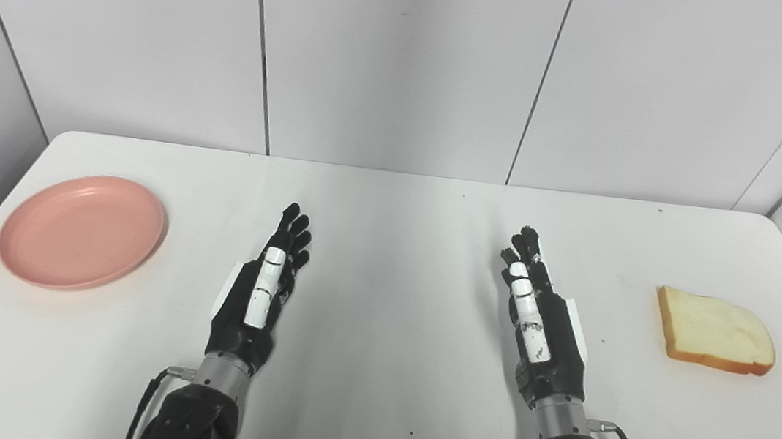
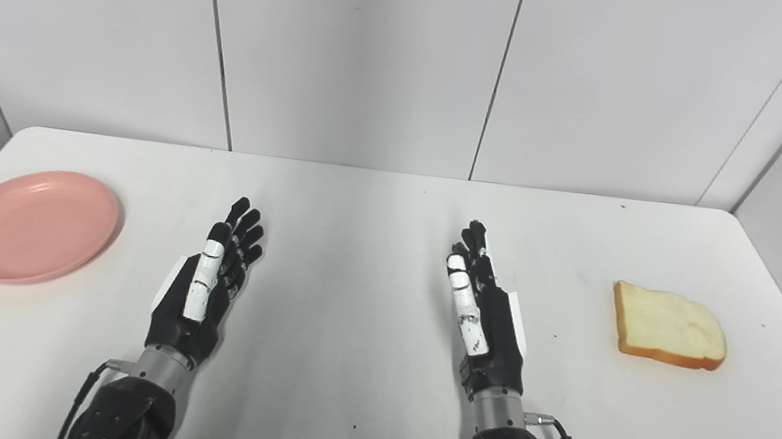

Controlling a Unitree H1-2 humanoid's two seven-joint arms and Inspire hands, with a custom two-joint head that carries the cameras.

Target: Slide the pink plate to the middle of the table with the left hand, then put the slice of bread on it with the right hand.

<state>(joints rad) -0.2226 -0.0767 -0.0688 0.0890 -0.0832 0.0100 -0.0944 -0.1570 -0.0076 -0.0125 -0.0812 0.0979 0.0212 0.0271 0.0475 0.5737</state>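
Note:
A pink plate (image 1: pixel 82 230) lies empty on the white table (image 1: pixel 398 220) at the far left. A slice of bread (image 1: pixel 715 331) with a brown crust lies flat at the far right. My left hand (image 1: pixel 264 286) rests near the table's middle-left, fingers stretched forward, open and empty, well to the right of the plate. My right hand (image 1: pixel 538 317) rests at the middle-right, fingers stretched forward, open and empty, well to the left of the bread. Neither hand touches anything.
White wall panels (image 1: pixel 409 59) stand right behind the table's far edge. The table's left and right edges run close to the plate and the bread. Bare tabletop lies between the two hands.

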